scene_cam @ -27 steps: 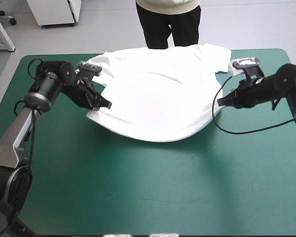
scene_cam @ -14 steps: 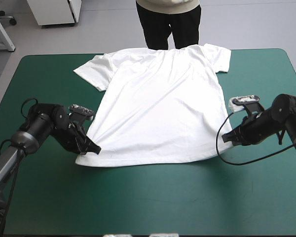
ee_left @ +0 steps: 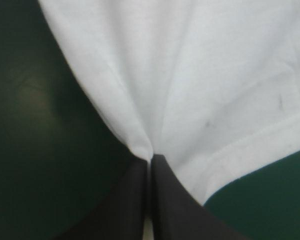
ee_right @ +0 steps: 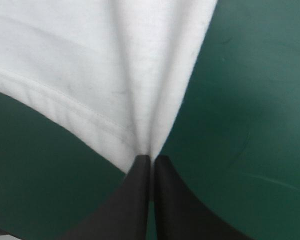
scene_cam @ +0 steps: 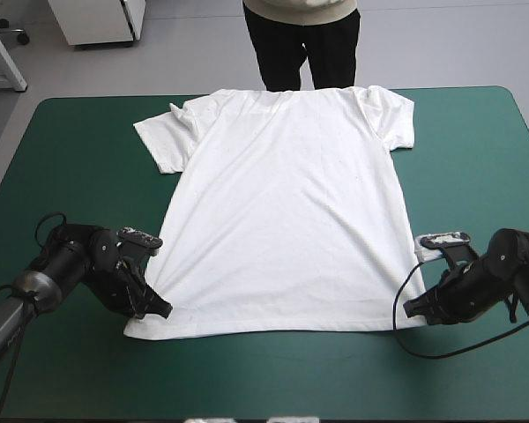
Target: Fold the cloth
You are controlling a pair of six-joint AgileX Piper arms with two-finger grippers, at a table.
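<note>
The white T-shirt [scene_cam: 286, 211] lies spread flat on the teal-green cover [scene_cam: 273, 374], collar toward the far edge, hem toward the near edge. My left gripper [scene_cam: 161, 308] is shut on the T-shirt at its near left hem corner. My right gripper [scene_cam: 413, 307] is shut on the T-shirt at the near right hem corner. In the left wrist view the black fingers [ee_left: 135, 200] meet in a point, pinching the T-shirt [ee_left: 190, 80], with creases fanning out ahead. The right wrist view shows the same pinch by its gripper [ee_right: 151, 159] on the T-shirt [ee_right: 105, 70] just above the stitched hem.
A person [scene_cam: 301, 40] stands beyond the far edge, not over the table. Bare teal-green cover lies along the near edge and on both sides of the shirt.
Both grippers have drawn the hem toward the near edge and down. The shirt, lifted and billowing earlier, now lies stretched flat with both sleeves spread.
</note>
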